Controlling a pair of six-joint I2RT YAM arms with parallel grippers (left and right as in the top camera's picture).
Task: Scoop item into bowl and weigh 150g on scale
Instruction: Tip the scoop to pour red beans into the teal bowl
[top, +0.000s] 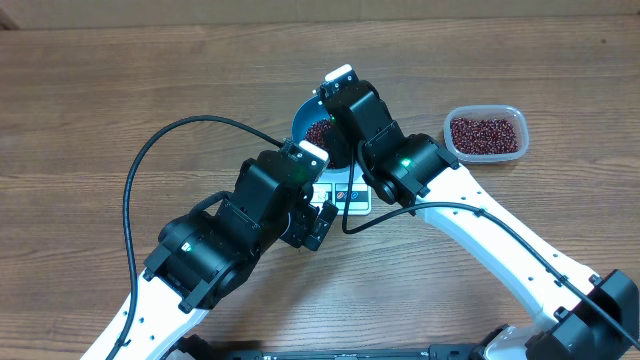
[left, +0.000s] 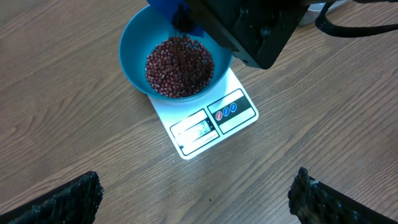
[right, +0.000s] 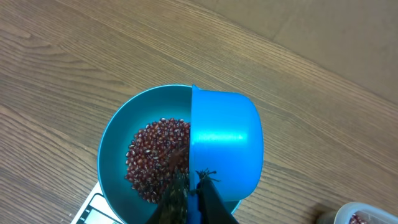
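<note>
Maroon beans (left: 179, 67) heaped in bowl (left: 132, 57) on scale (left: 214, 127), mid-counter (top: 100, 100).
Reaching in from the right, right claw (right: 194, 196) clamped on the handle of a blue scoop (right: 224, 143); tipped sideways over the bowl, mouth toward the beans, long axis back along the claw. Heap just below that claw. Nearby, left claw (left: 193, 202) gaping, empty.

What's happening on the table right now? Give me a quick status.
Left gripper open, empty. Right gripper shut on scoop, tipped over bowl. Beans heaped in bowl, bowl on scale. Nothing else over the bowl.
</note>
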